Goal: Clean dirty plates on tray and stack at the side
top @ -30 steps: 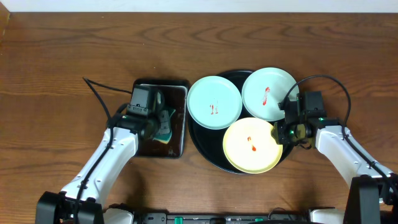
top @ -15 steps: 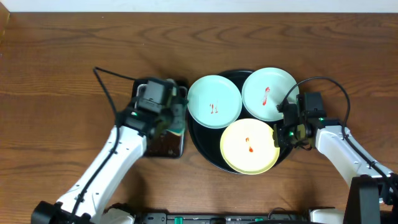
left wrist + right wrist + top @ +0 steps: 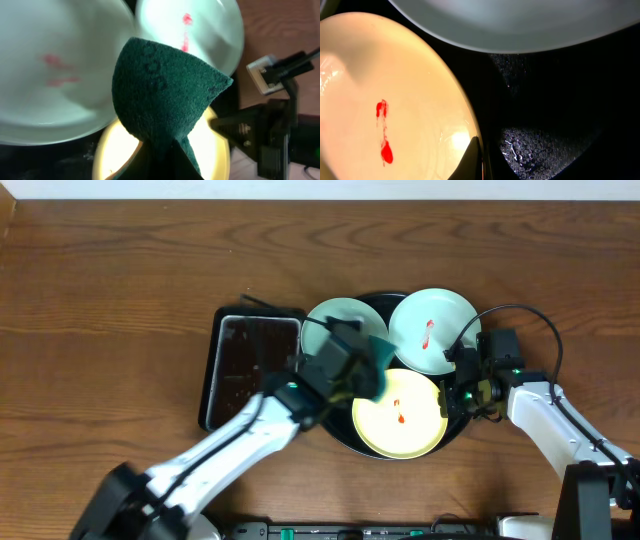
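On the black tray [image 3: 380, 300] lie three plates. The pale yellow plate [image 3: 400, 420] at the front has a red smear. My right gripper [image 3: 447, 395] is shut on that plate's right rim; in the right wrist view a dark finger [image 3: 472, 161] lies on the yellow plate [image 3: 395, 100] at its edge. My left gripper [image 3: 365, 375] is shut on a dark green sponge [image 3: 160, 95] and holds it above the tray, over the yellow plate [image 3: 115, 150]. The left mint plate [image 3: 325, 325] is partly hidden by that arm. The right mint plate [image 3: 430, 330] shows a red smear.
A rectangular metal-rimmed tray [image 3: 213, 370] with brown liquid stands to the left of the black tray. The right arm's cable [image 3: 520, 310] loops beside the tray's right side. Bare wooden table [image 3: 120, 280] surrounds both trays.
My left arm has swung right from the rectangular tray to above the black tray, carrying the sponge. My right gripper has shut on the yellow plate's rim, and the plate slid slightly left.
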{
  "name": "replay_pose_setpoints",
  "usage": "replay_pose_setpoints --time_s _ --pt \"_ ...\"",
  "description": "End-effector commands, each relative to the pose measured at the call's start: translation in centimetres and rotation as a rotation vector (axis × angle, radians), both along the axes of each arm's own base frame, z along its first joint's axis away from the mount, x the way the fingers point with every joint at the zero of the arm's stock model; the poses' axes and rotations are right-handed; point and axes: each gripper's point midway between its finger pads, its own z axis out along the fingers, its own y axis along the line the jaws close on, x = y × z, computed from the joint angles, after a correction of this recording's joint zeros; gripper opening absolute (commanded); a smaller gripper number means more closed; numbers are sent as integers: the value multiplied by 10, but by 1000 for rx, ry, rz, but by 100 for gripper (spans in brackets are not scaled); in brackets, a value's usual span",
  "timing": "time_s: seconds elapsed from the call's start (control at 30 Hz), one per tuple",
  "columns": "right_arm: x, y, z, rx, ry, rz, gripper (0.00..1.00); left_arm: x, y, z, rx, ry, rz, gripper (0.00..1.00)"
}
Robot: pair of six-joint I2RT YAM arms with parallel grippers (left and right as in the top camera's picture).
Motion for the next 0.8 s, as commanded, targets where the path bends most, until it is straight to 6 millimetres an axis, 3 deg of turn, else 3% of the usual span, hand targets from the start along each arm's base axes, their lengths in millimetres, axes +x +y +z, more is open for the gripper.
replay_pose_setpoints --time_s 0.0,0.13,0.33,0.47,0.57,0.67,0.77 --pt "3 5 3 7 -8 15 1 -6 -29 -8 -83 87 42 7" --pt "4 5 3 7 -12 15 1 -16 -56 -26 -134 149 29 7" --pt "4 5 3 7 -11 15 1 -27 -61 -64 -100 259 78 7" --pt "4 5 3 7 -11 15 1 -32 -52 -92 -16 287 72 7" --pt "4 5 3 6 -11 15 1 -35 -30 -109 99 289 104 7" --pt "4 5 3 7 -11 15 1 -37 -15 -112 172 280 101 7" --pt "4 5 3 6 -11 15 1 -34 -8 -101 179 260 85 7"
